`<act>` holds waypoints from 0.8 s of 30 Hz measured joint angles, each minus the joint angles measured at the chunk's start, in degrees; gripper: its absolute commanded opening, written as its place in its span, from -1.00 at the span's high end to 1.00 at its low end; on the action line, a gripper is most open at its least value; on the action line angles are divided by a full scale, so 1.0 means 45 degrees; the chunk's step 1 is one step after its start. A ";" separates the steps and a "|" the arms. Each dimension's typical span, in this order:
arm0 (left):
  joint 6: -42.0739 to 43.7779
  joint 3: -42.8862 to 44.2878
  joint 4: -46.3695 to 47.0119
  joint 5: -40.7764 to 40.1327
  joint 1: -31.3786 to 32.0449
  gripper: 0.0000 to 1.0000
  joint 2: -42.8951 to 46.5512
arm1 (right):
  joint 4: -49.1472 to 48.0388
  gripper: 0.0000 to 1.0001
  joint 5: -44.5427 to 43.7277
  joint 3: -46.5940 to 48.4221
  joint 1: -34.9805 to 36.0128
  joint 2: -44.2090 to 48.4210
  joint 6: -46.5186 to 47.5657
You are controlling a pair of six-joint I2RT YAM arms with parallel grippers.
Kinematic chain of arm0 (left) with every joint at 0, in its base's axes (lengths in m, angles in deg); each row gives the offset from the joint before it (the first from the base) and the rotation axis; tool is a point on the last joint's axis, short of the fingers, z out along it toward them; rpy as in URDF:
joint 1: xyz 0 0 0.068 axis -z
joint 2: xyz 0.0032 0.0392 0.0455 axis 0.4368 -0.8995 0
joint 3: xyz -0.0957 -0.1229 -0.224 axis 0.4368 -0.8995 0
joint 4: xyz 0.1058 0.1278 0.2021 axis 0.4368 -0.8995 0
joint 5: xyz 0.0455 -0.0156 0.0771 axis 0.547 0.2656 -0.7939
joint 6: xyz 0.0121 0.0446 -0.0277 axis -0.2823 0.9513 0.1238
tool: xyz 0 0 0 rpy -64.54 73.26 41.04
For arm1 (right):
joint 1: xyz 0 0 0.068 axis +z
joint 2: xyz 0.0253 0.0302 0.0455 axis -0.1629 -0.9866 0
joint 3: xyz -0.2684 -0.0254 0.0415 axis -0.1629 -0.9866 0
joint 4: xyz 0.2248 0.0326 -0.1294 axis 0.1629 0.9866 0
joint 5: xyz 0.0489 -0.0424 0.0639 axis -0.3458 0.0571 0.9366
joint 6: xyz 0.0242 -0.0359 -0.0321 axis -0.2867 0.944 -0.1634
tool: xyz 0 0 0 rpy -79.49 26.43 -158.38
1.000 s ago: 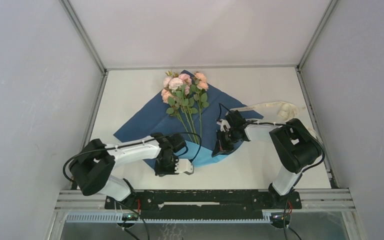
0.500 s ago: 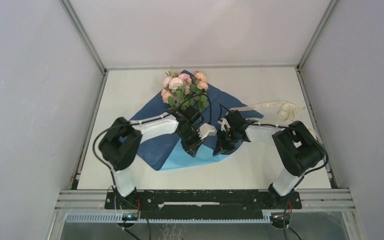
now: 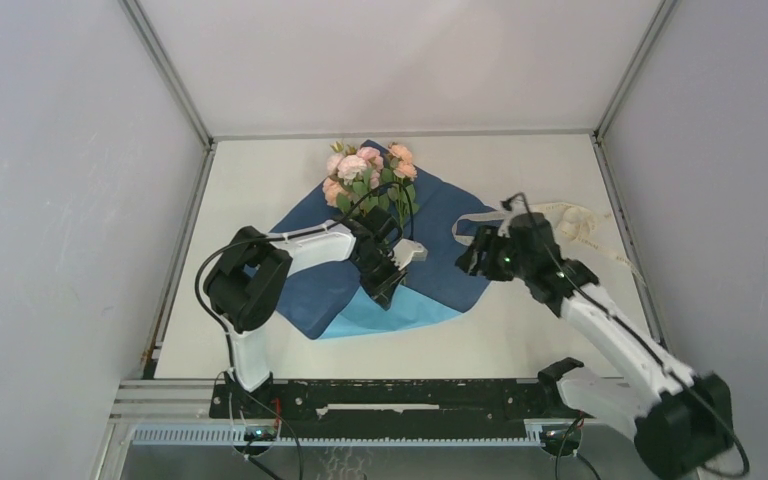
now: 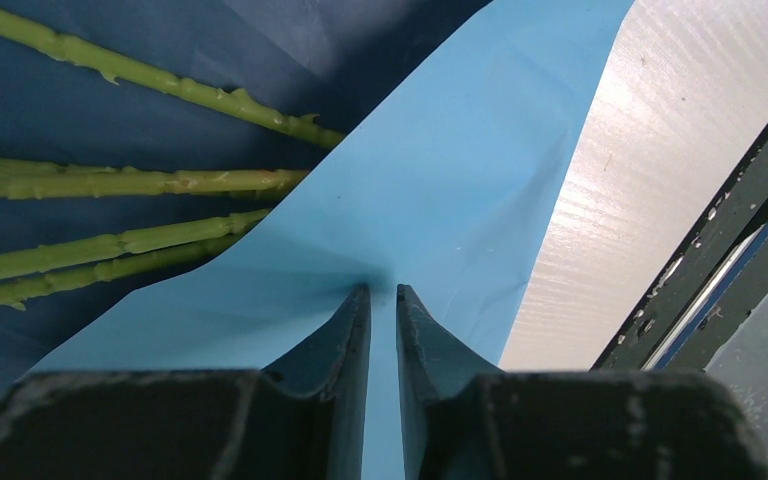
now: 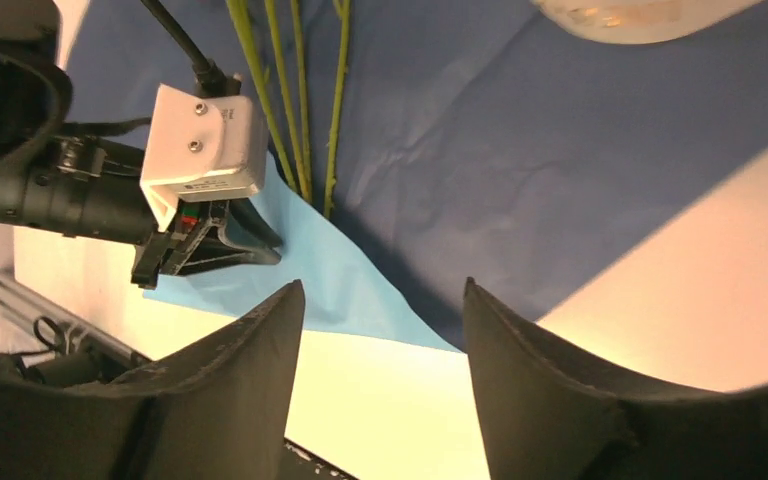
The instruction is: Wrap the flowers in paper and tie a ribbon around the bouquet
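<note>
Wrapping has barely begun: one corner of the paper (image 4: 480, 150) is folded over the stem ends of the flowers (image 3: 365, 170), just ahead of the left pincer (image 4: 382, 290). Its nearly closed tips meet that flap, though I cannot tell whether they grip it. The right pincer (image 5: 381, 285) gapes empty, and the ribbon (image 3: 578, 215) lies unused beyond it.

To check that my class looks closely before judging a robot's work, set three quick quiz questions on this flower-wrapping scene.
1. True or false: the right gripper grips the paper.
2. The part of the paper folded over the stem ends of the flowers shows: A light blue, B pink, C white.
3. Which gripper pinches that folded part?
Key: 1 false, its jaws stand open; 2 A; 3 the left gripper.
</note>
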 measured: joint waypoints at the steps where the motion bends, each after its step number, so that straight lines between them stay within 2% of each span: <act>1: -0.0005 0.0000 0.0019 0.0034 0.0000 0.59 0.0000 | -0.0058 -0.42 -0.0170 -0.0330 -0.0282 0.0894 -0.0287; 4: 0.0000 -0.0005 0.0078 0.0146 0.0005 0.58 0.0000 | -0.0204 -0.42 -0.0325 -0.1855 -0.0685 0.2939 -0.1787; 6: 0.0000 -0.0005 0.0097 0.0160 0.0015 0.59 0.0000 | 0.0010 -0.66 -0.0223 -0.3123 -0.0505 0.3735 -0.3109; 8: 0.0000 -0.0005 0.0126 0.0189 0.0019 0.58 0.0000 | 0.0287 -0.89 -0.0175 -0.4056 -0.0185 0.3798 -0.4177; 11: 0.0000 -0.0005 0.0146 0.0238 0.0024 0.58 -0.0010 | 0.0787 -0.94 -0.0073 -0.4896 0.0398 0.3147 -0.5221; 14: 0.0000 -0.0005 0.0170 0.0282 0.0024 0.58 -0.0024 | 0.0486 -0.88 0.0311 -0.4935 0.0709 0.2225 -0.5668; 17: 0.0000 -0.0005 0.0180 0.0335 0.0024 0.58 -0.0029 | -0.0588 -0.75 0.0845 -0.4741 0.0884 0.1054 -0.5872; 22: 0.0000 -0.0005 0.0180 0.0355 0.0024 0.58 -0.0034 | -0.2540 -0.45 0.1909 -0.4381 0.0942 -0.1039 -0.6033; 24: 0.0010 -0.0005 0.0180 0.0359 0.0024 0.57 -0.0034 | -0.3113 -0.26 0.2186 -0.4386 0.0831 -0.1457 -0.6067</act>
